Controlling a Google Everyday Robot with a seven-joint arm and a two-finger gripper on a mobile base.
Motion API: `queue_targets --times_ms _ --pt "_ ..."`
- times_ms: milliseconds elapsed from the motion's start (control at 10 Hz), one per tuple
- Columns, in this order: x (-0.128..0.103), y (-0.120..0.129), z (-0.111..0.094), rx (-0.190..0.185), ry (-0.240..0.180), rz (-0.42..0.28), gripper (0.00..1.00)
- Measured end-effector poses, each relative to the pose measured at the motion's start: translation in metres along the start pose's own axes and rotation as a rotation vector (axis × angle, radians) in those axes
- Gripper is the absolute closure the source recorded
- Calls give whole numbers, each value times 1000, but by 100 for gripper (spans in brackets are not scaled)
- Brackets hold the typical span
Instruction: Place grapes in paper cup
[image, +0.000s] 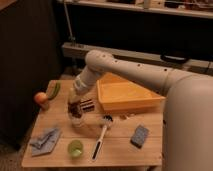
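Observation:
The white paper cup stands on the left half of the wooden table. My gripper hangs straight above it, at the end of the white arm that reaches in from the right. It is shut on the dark purple-brown grapes. The bunch dangles at the cup's rim, with its lower end at or just inside the opening.
An orange bin stands right of the gripper, and a striped dark object lies beside the cup. An orange-red fruit and a green item sit far left. At the front are a grey-blue cloth, a low green cup, a brush and a blue sponge.

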Motion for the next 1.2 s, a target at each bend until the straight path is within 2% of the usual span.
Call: queue_targets --times_ms 900,1000,1200 --pt "7 -20 25 -1 -8 22 98" --pt "7 -21 27 0 -5 23 93" --pt "6 -25 33 4 -2 36 71"
